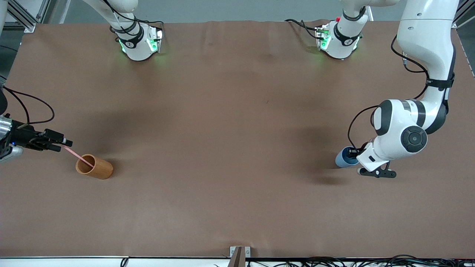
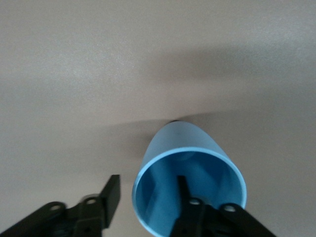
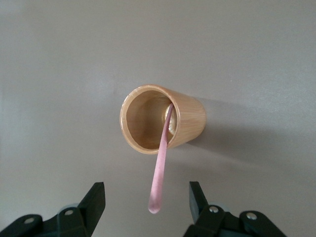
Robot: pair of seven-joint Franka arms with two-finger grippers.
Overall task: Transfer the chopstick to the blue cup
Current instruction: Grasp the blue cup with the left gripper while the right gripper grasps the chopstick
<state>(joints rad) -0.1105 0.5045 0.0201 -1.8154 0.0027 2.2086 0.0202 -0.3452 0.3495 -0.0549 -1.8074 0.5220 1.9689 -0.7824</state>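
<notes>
Both grippers get ready at their cups

Right gripper (image 3: 145, 205) fingers released astride the chopstick (image 3: 160, 170) (leaning in the wooden cup (image 3: 163, 118)); left gripper (image 2: 148, 195) fingers straddle the blue cup (image 2: 190, 163) rim, unclenched, to carry it.

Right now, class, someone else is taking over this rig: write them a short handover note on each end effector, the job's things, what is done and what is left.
Left end effector: straddling the blue cup's rim, one finger inside, not clamped.
Right end effector: open, either side of the chopstick's top end.
Chopstick leans in the wooden cup, toward the right arm's end; blue cup toward the left arm's end.
Done: both approaches.
Left: grip, lift, put chopstick into blue cup.
</notes>
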